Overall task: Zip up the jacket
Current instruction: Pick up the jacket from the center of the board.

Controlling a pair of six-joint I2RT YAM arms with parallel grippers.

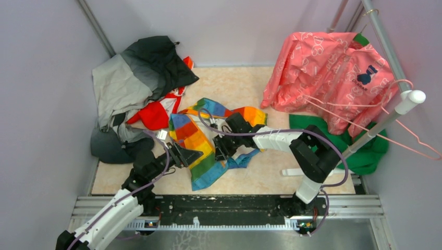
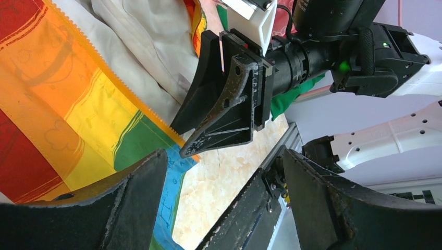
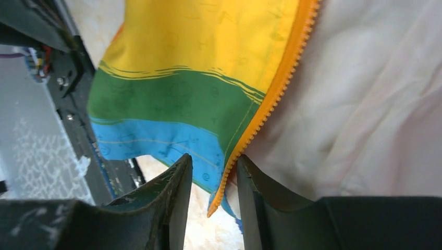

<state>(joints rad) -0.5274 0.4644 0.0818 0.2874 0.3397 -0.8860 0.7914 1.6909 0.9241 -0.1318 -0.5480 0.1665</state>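
Jacket (image 1: 195, 138) lies at the table's (image 1: 271, 172) middle, its zipper's (image 3: 271, 99) bottom end between the right gripper's (image 3: 213, 166) narrowly parted, unclamped fingers. The left gripper (image 1: 180, 155) gapes empty at the jacket's eight o'clock edge. Judged step: securing the zipper ends, so next comes pinching this one and then mating the other side.

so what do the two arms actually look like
Left arm and right arm match: white shell links, black joints, a purple cable looped along each. The left gripper and right gripper have black, scuffed, wedge-shaped fingers.
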